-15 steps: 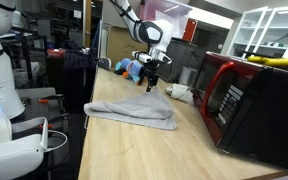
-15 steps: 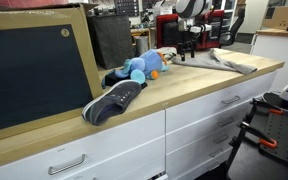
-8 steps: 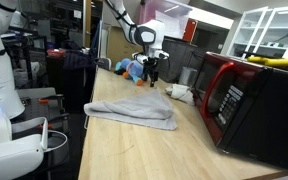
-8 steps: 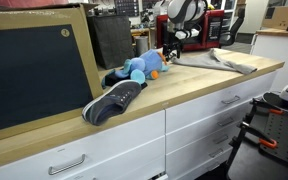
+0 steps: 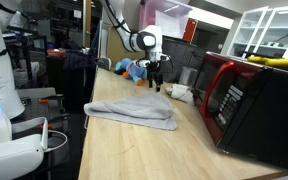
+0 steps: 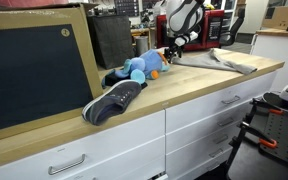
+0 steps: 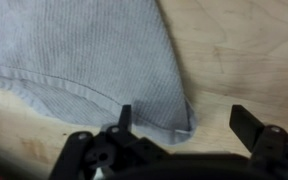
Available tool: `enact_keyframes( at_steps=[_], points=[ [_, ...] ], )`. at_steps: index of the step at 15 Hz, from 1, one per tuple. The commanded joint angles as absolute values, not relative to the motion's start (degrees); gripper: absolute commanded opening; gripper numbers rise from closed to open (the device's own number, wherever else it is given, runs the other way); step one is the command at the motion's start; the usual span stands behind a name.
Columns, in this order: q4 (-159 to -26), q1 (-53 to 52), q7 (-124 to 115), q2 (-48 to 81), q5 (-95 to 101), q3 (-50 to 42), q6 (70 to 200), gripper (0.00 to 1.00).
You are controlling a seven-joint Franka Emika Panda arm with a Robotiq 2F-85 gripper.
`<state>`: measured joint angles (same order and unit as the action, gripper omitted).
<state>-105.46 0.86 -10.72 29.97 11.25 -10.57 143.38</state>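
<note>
The grey cloth (image 6: 234,60) lies spread on the wooden counter (image 6: 189,92), to the right of the blue plush toy (image 6: 139,68) and apart from it.

Your arm reaches in from above the toy's right side and bends down at the wrist, so the gripper (image 6: 171,56) points at the cloth's nearest corner. In the wrist view the gripper (image 7: 184,120) has its two fingers (image 7: 246,122) spread wide with the cloth's corner between them. The corner of the cloth (image 7: 84,50) lies just under the gap, and you cannot tell whether the fingers touch it.

Counting from left to right in an exterior view:
- one dark shoe (image 6: 112,100), just left of the toy
- one plush toy
- one gripper
- one cloth

One red microwave (image 5: 239,100) stands beyond the cloth (image 5: 132,110), well apart from the toy (image 5: 134,69).
</note>
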Motion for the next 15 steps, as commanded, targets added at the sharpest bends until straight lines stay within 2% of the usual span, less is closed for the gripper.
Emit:
enact_keyframes(
  at_steps=[1,4,5,6,15],
  points=[
    [-103.5,0.2,-12.6,31.6,14.2,-12.7,143.5,1.0],
    [-103.3,-0.1,-12.8,32.5,15.6,-13.4,144.4,1.0],
    [-103.3,-0.3,-13.1,32.7,16.1,-13.6,144.8,0.75],
    [-103.3,-0.3,-13.1,33.0,16.5,-13.7,145.0,0.72],
    [-106.9,-2.0,-16.4,30.6,19.7,-16.1,148.9,0.05]
  ],
)
